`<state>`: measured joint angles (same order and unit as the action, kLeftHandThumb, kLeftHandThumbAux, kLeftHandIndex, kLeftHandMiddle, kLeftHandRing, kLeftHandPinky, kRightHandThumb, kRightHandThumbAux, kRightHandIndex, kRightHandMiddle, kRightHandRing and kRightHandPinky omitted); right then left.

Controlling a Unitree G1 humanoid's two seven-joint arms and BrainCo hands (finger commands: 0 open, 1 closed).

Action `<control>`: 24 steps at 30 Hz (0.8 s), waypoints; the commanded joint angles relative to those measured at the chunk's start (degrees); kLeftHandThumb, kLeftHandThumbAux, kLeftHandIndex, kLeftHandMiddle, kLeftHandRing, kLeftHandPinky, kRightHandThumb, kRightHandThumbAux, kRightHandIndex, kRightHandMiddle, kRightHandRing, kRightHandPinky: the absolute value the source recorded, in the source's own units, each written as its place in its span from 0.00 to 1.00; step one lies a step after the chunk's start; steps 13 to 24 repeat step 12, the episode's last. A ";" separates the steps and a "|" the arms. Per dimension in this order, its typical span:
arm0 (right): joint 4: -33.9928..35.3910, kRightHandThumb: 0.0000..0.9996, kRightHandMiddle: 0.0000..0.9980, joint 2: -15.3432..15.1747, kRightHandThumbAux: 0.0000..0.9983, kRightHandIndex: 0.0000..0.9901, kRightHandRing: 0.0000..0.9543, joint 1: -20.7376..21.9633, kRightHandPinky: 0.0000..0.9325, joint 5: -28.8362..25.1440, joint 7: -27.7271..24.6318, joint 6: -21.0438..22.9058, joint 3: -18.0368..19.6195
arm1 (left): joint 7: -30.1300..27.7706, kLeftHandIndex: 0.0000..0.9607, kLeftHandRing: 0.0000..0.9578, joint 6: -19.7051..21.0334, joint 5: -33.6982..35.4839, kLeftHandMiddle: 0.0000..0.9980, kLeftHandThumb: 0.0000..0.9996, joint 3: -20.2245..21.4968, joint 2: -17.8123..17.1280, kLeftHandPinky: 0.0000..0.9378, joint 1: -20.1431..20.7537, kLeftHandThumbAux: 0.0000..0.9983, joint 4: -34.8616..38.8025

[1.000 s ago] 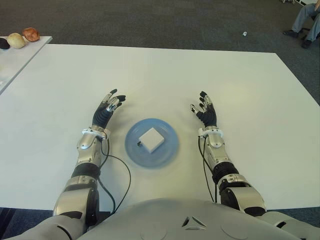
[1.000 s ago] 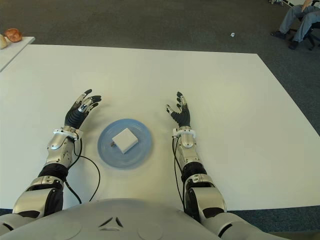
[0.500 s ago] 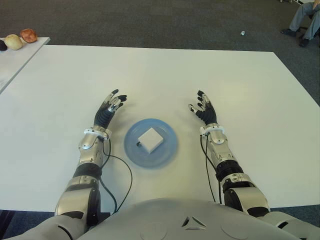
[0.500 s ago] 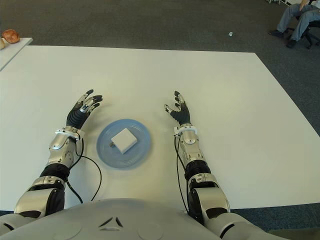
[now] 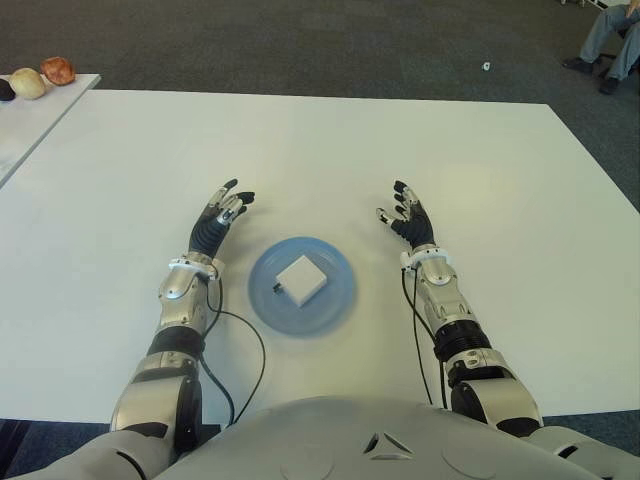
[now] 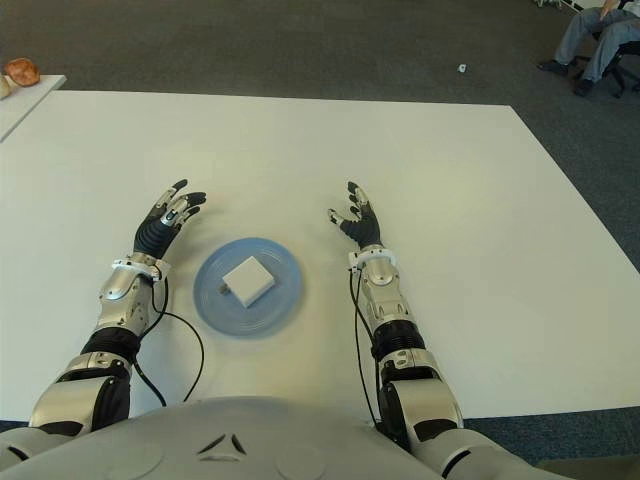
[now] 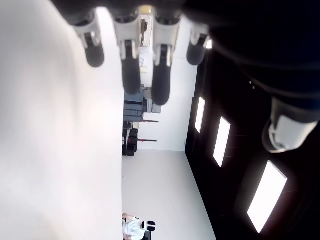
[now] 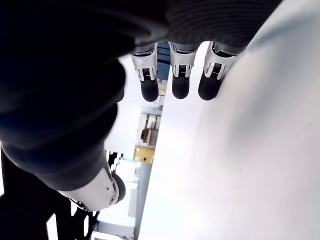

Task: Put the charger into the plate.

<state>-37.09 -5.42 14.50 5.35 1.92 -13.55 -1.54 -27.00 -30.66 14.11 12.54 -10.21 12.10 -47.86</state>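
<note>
Over the past second the right forearm has slid slightly outward from the plate and the left slightly toward it, and almost nothing has shifted in the last half of it. The left hand (image 5: 218, 220) is raised just beyond and to its own side of the plate, fingers (image 7: 130, 70) spread and straight, holding nothing. The right hand (image 5: 408, 221) mirrors it on the opposite side, fingers (image 8: 181, 75) likewise extended and empty, palm turned inward toward the dish.

Between the two hands, a little nearer the robot's body than either palm, sits the blue plate (image 5: 337, 305). The white charger (image 5: 302, 277) lies flat inside it, close to the middle, touching neither hand. A small dark part shows at the charger's edge on the left-hand side; what it is cannot be told.

The open, symmetrical pose reads as a release stance: with the charger already resting in the plate, the task appears done, and the hands seem held wide and clear so that no finger brushes the dish or nudges its load. A dark cable (image 5: 245, 345) loops over the white table (image 5: 330, 150) beside the left forearm.

Farther from the left hand, on a separate side table (image 5: 25, 120), lie a few rounded objects (image 5: 45, 77). Well beyond the right hand, at the far edge of the carpeted floor, a seated person's legs (image 5: 612, 35) are visible.
</note>
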 commanded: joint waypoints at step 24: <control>0.84 0.00 0.00 1.40 0.89 0.00 0.00 -4.52 0.06 -0.76 -1.25 4.98 -0.24 | 0.15 0.07 0.19 -0.15 -0.44 0.23 0.00 -0.07 0.16 0.07 -0.33 0.49 -0.51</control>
